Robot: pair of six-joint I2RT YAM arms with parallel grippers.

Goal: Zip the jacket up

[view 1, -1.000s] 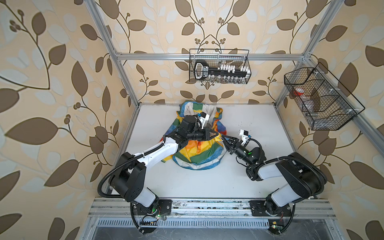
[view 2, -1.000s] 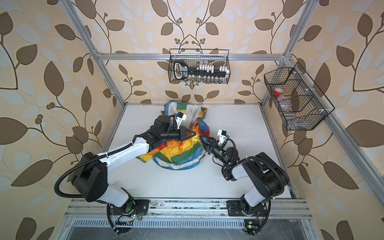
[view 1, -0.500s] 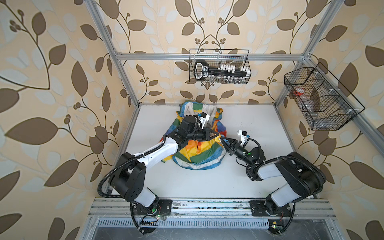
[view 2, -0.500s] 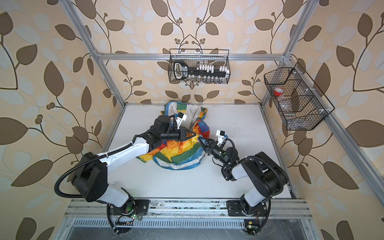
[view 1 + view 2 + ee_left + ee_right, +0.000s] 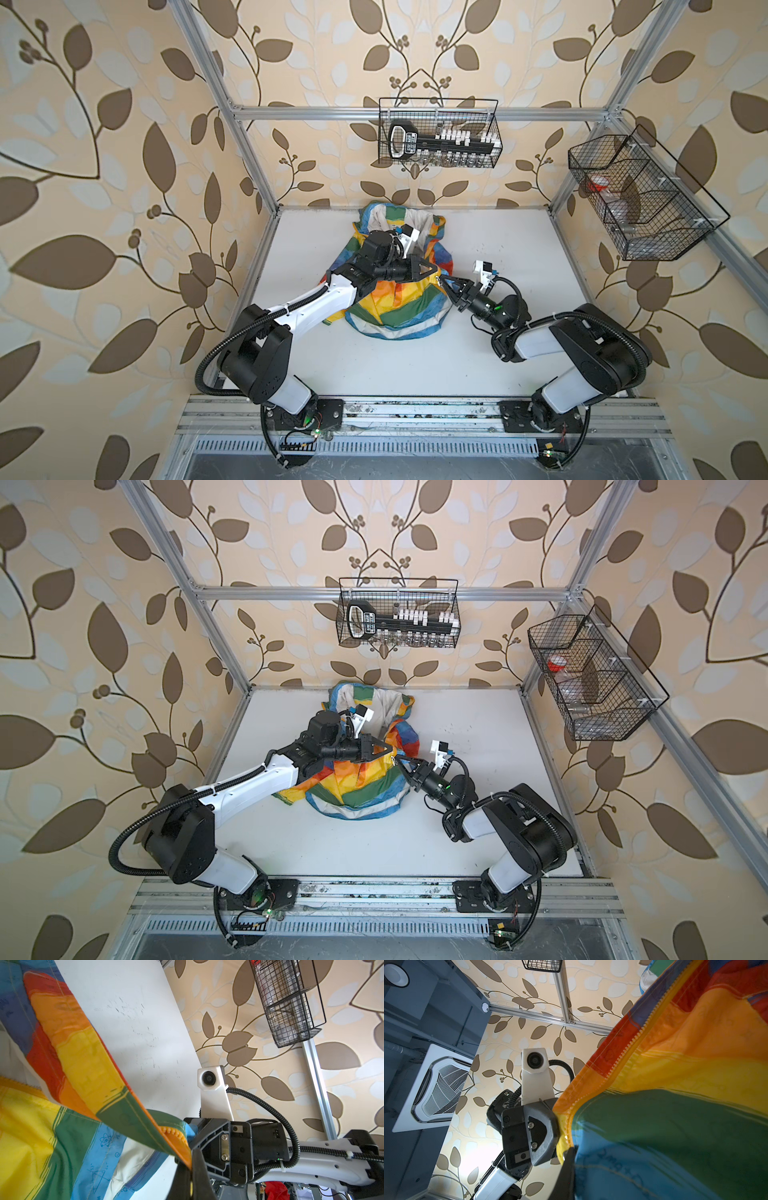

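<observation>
The jacket, crinkly and in rainbow blocks, lies bunched mid-table in both top views, its off-white lining showing at the back. My left gripper reaches over it from the left and is shut on the orange zipper tape at the green front edge; the left wrist view shows the tape pinched between the fingers. My right gripper meets it tip to tip from the right. It is closing on the facing yellow zipper edge beside the blue panel. That fabric hides one right finger.
A wire basket with a black tool hangs on the back wall. A second wire basket hangs on the right wall. The white table is fenced by aluminium posts, with a rail along the front.
The right gripper has edged in toward the jacket and is closing its jaws on the zipper edge. The left gripper has stayed shut on the tape in the same place.
</observation>
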